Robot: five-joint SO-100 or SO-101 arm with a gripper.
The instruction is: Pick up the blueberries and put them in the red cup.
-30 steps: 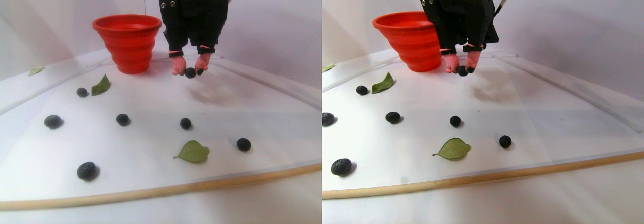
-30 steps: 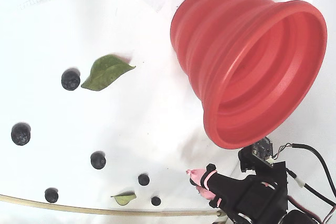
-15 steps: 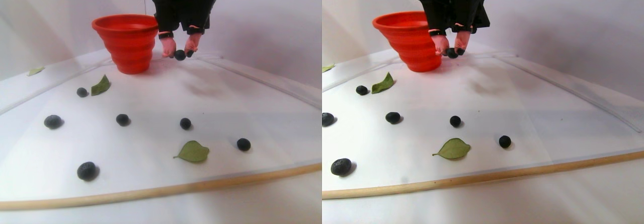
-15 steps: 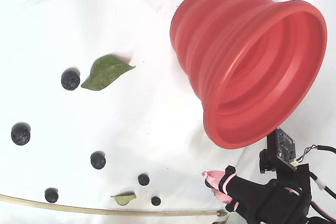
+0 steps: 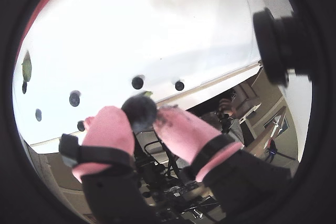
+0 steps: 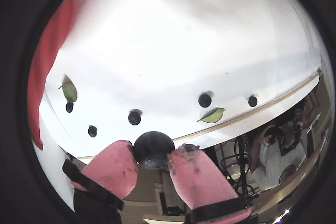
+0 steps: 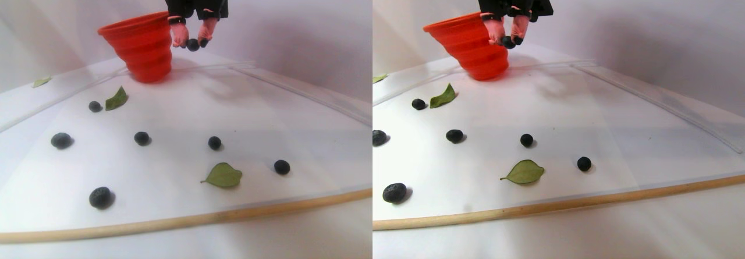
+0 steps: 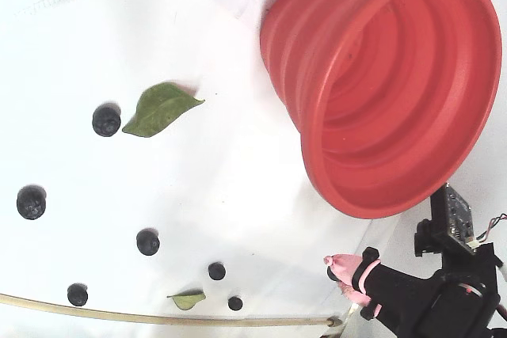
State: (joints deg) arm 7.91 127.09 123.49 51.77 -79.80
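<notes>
My gripper (image 5: 140, 120) has pink fingertips and is shut on one dark blueberry (image 5: 139, 109), held in the air well above the table. Both wrist views show this, and the held blueberry (image 6: 153, 148) fills the gap between the pads. In the stereo pair view the gripper (image 7: 194, 42) hangs just right of the red cup (image 7: 142, 46), about level with its rim. The fixed view shows the gripper (image 8: 333, 271) beside the cup's wide rim (image 8: 380, 203). Several loose blueberries (image 7: 141, 138) lie on the white mat, seen also in the fixed view (image 8: 106, 120).
Green leaves (image 7: 223, 176) lie among the berries, one near the cup (image 8: 158, 108). A wooden strip (image 7: 233, 215) runs along the mat's front edge. A camera mount (image 5: 281, 43) juts in at the upper right of a wrist view.
</notes>
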